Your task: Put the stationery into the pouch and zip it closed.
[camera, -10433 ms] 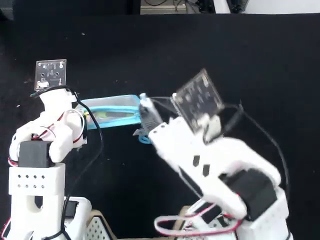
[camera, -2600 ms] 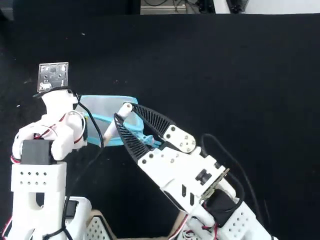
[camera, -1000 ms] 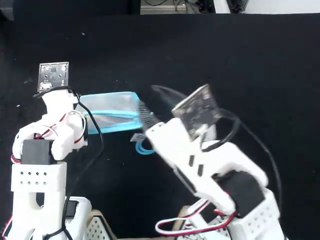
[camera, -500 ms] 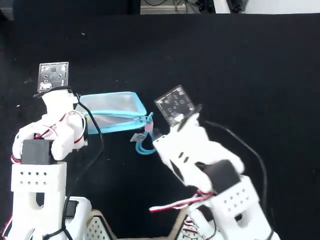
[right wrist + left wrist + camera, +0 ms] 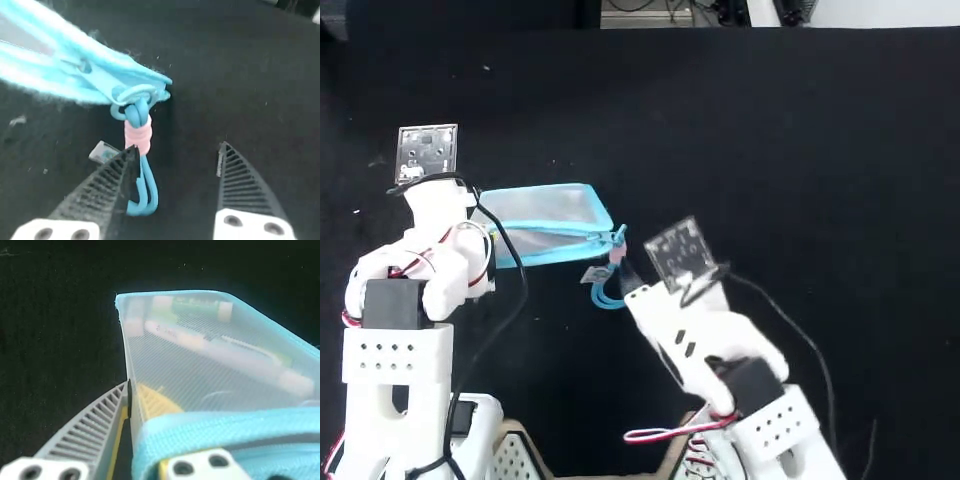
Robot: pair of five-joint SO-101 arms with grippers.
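Right wrist view: right gripper (image 5: 176, 146) wide (beside pouch (image 5: 60, 75)).

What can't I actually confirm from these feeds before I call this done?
Zip: high view, its far end sits under the left arm; full closure unconfirmed.
Stationery: left wrist view, blurred through the pouch mesh; items unidentifiable.
Grey tag by the pull cord: right wrist view, too blurred to identify.
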